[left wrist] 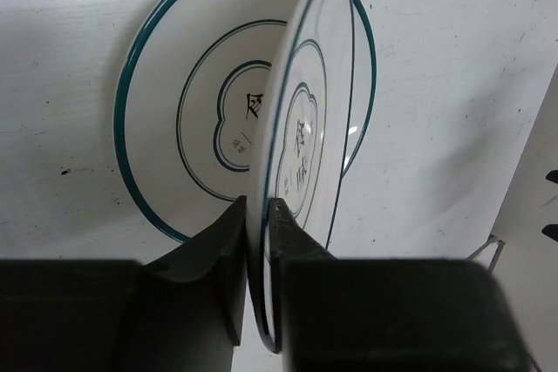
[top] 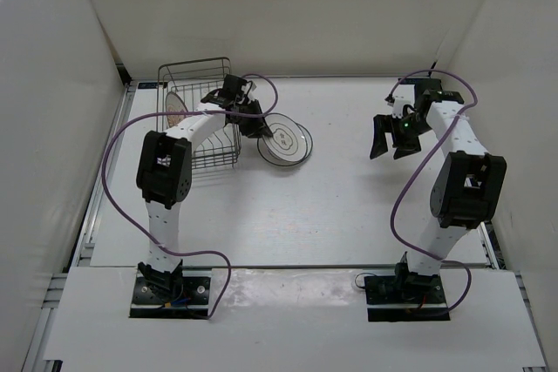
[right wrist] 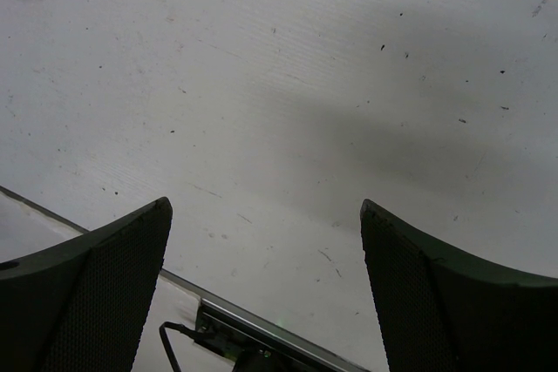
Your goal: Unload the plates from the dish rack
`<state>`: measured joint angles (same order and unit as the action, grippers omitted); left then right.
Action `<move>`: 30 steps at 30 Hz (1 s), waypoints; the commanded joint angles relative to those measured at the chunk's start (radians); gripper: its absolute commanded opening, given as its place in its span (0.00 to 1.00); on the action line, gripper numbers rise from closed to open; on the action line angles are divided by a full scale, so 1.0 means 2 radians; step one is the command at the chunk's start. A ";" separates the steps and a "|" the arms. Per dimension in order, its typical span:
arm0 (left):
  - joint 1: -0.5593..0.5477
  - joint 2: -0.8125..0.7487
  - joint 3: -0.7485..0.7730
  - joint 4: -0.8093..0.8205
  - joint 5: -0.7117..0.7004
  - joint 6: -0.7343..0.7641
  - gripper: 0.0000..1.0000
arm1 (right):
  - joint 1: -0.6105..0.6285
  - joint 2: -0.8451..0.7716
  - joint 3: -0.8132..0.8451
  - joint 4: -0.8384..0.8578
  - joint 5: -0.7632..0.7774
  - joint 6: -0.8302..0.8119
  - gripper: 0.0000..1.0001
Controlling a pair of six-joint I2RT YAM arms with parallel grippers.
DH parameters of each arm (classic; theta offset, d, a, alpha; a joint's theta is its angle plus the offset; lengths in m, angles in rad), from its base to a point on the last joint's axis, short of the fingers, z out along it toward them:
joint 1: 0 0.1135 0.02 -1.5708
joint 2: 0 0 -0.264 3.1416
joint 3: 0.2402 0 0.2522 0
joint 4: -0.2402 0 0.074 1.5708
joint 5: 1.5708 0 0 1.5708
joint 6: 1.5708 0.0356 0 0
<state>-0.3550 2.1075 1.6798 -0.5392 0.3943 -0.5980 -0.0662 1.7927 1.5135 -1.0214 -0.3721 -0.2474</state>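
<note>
My left gripper (top: 259, 128) (left wrist: 257, 206) is shut on the rim of a white plate with teal rings (left wrist: 305, 119), holding it on edge. Right below it, a second ringed plate (left wrist: 174, 128) lies flat on the table, to the right of the dish rack in the top view (top: 292, 147). The dark wire dish rack (top: 209, 150) stands at the back left. A plate with an orange-brown centre (top: 175, 107) stands upright inside it at its left end. My right gripper (top: 392, 141) (right wrist: 266, 206) is open and empty, above bare table at the right.
White walls enclose the table on the left, back and right. A metal rail (right wrist: 261, 337) runs along the front edge of the table. Purple cables loop off both arms.
</note>
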 commanded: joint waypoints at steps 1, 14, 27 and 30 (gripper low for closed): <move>-0.002 -0.005 0.001 0.000 0.018 0.002 0.29 | -0.004 -0.017 0.000 0.001 -0.002 -0.007 0.90; -0.002 0.002 0.005 -0.046 0.010 0.022 0.57 | -0.007 -0.017 -0.002 -0.001 -0.006 -0.007 0.90; -0.011 0.009 0.048 -0.145 -0.106 0.052 1.00 | -0.008 -0.007 0.006 -0.005 -0.006 -0.010 0.90; -0.011 0.009 0.060 -0.161 -0.120 0.051 1.00 | -0.008 -0.007 0.006 -0.005 -0.006 -0.011 0.90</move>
<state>-0.3790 2.1387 1.7508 -0.8070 0.2401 -0.5045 -0.0772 1.7927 1.5085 -1.0214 -0.3729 -0.2516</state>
